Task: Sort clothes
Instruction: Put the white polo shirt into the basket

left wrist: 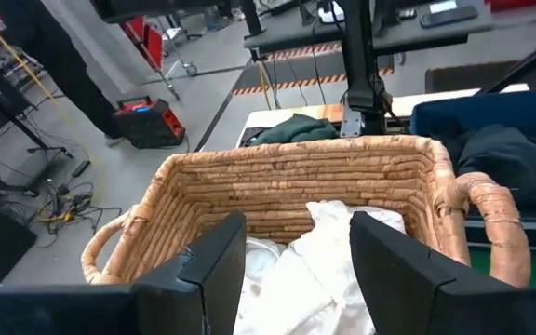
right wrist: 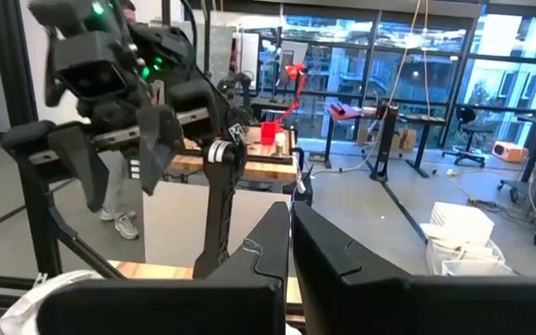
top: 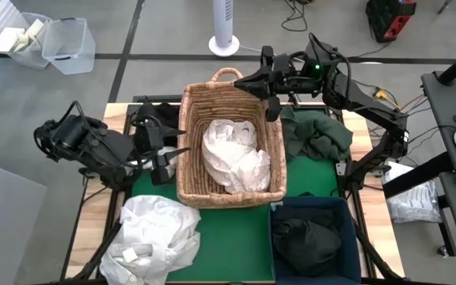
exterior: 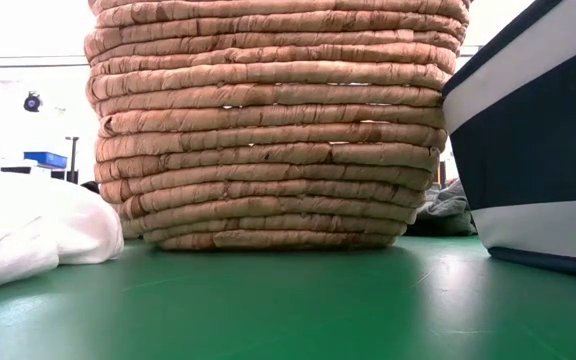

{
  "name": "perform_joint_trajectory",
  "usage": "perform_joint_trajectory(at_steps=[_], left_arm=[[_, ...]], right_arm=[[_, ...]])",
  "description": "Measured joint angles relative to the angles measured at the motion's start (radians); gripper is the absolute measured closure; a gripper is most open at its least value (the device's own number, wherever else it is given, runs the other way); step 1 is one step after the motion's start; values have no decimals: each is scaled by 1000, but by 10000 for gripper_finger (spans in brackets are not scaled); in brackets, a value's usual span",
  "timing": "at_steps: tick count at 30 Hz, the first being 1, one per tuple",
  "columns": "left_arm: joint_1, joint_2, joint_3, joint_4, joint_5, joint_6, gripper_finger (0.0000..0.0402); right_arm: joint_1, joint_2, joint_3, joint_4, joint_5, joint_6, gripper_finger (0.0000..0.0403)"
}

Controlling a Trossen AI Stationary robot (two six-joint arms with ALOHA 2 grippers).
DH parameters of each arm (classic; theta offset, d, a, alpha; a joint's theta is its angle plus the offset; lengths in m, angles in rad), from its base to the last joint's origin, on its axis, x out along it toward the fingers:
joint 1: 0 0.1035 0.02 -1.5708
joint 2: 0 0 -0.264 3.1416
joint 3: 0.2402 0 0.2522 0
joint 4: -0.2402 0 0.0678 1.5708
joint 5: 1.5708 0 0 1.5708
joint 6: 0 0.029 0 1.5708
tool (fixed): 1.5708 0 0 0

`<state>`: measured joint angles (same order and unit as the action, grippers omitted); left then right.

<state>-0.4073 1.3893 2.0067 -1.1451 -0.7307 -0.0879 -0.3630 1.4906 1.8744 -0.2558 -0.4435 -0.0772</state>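
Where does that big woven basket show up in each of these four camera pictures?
High view: the wicker basket sits mid-table, white clothes inside.
Low view: its woven wall fills the picture's centre.
Left wrist view: beyond the left gripper, its open fingers framing it, rim at.
Right wrist view: not in it.
Shared landmark: the dark blue bin beside the basket.
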Motion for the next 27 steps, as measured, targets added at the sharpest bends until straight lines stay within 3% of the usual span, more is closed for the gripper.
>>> perform_joint_trajectory(at_steps=[4, 11, 17, 20, 23, 27], left_arm=[[11, -124, -172, 97, -10, -26, 230], [10, -310, -376, 100, -112, -350, 230], [10, -391, -494, 53, -97, -504, 230], [10, -409, -496, -35, 17, -591, 230], [9, -415, -479, -217, 102, -790, 230], [10, -413, -478, -429, 121, -1007, 230]], right_arm=[[0, 0, 0, -2, 1, 2, 394], [-7, -3, 0, -7, 2, 7, 394], [-14, -3, 0, -64, 6, 7, 394], [-20, -3, 0, -91, 10, 7, 394], [-33, -5, 0, -114, 18, 15, 394], [-52, -7, 0, -137, 19, 25, 394]])
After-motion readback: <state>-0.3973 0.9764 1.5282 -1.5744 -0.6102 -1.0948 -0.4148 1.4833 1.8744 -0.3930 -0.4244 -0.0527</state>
